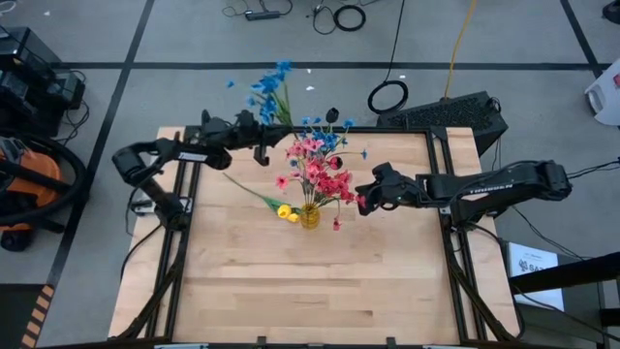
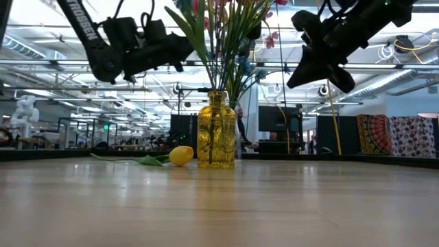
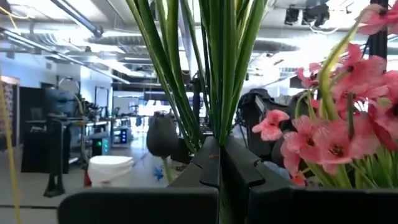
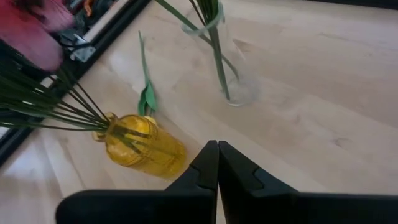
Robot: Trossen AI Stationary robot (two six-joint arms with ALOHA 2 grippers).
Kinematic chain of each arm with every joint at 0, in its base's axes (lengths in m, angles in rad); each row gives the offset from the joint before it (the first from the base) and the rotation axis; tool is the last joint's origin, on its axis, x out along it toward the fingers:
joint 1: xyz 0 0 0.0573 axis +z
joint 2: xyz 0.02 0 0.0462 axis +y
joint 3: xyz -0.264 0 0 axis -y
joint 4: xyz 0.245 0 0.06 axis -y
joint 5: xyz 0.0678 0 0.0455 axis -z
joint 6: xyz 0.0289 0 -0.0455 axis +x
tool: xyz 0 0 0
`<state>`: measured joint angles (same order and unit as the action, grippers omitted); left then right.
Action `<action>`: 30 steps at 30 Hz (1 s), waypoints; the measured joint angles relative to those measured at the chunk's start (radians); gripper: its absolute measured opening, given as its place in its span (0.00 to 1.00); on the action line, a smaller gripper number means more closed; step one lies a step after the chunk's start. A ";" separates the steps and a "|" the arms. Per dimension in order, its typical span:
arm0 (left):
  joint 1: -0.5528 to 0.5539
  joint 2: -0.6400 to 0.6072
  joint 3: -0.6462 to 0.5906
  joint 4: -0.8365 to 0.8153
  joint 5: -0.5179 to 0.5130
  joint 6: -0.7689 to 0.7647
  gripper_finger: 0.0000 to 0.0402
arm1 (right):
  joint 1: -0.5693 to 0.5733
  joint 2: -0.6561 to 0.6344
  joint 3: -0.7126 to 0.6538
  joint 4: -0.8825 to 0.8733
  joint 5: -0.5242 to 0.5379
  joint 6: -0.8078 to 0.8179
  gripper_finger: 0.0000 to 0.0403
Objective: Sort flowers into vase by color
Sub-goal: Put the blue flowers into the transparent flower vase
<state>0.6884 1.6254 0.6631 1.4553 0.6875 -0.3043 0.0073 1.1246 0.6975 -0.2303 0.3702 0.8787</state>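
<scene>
The amber vase (image 1: 310,217) (image 2: 216,130) (image 4: 146,146) stands mid-table and holds the pink and red flowers (image 1: 320,170) (image 3: 329,137) by their stems. A yellow flower (image 1: 286,210) (image 2: 180,156) lies on the table beside the vase. My left gripper (image 1: 263,145) (image 3: 217,146) is raised near the far edge, shut on a blue bunch (image 1: 274,87). A second blue bunch (image 1: 329,134) shows behind the pink blooms. My right gripper (image 1: 360,201) (image 2: 298,79) (image 4: 217,146) hangs shut and empty above the table, just right of the vase. My left gripper pinches the blue bunch's green stems (image 3: 214,124) between its two fingers, the whole bundle together. The fingers come level from the table's left and lie across the stems. The bunch is lifted, its blooms leaning out past the far edge; the stems' lower ends are hidden.
A clear glass (image 4: 233,68) with green stems in it stands on the wood behind the amber vase. Black frame rails (image 1: 184,223) run along the table's left and right sides. Bare wood (image 1: 320,291) fills the near half.
</scene>
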 joint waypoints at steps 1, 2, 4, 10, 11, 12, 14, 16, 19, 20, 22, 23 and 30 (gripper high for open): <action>-0.005 0.009 0.014 -0.005 0.000 0.000 0.00 | 0.000 0.010 0.000 0.002 0.000 0.000 0.00; -0.012 0.020 0.025 -0.005 0.000 0.000 0.00 | 0.000 0.019 0.000 0.003 -0.001 0.000 0.00; -0.017 0.039 0.043 -0.018 0.000 0.004 0.00 | 0.000 0.036 0.000 0.006 -0.002 0.000 0.00; -0.039 0.076 0.078 -0.086 0.000 0.033 0.00 | 0.001 0.082 0.000 0.029 -0.006 0.000 0.00; -0.044 0.081 0.079 -0.100 -0.001 0.065 0.00 | 0.001 0.087 0.000 0.035 -0.006 0.000 0.00; -0.050 0.083 0.079 -0.116 -0.002 0.091 0.00 | 0.001 0.091 0.000 0.038 -0.006 0.000 0.00; -0.064 0.089 0.079 -0.145 -0.001 0.108 0.00 | 0.001 0.097 0.000 0.038 -0.008 0.000 0.00; -0.075 0.102 0.079 -0.173 0.000 0.127 0.00 | 0.001 0.098 0.000 0.040 -0.009 0.000 0.00; -0.090 0.123 0.079 -0.202 0.000 0.218 0.00 | 0.001 0.098 0.000 0.040 -0.009 0.000 0.00; -0.095 0.127 0.079 -0.211 -0.001 0.244 0.00 | 0.001 0.098 0.000 0.040 -0.009 0.000 0.00; -0.101 0.138 0.079 -0.237 -0.006 0.282 0.00 | 0.001 0.098 0.000 0.040 -0.009 0.000 0.00; -0.102 0.143 0.079 -0.247 -0.007 0.288 0.00 | 0.001 0.098 0.000 0.040 -0.009 0.000 0.00; -0.097 0.123 0.079 -0.162 -0.009 0.259 0.00 | 0.001 0.098 0.000 0.039 -0.010 0.000 0.00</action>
<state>0.5909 1.7484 0.7422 1.2931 0.6788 -0.0448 0.0082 1.2224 0.6975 -0.1913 0.3607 0.8787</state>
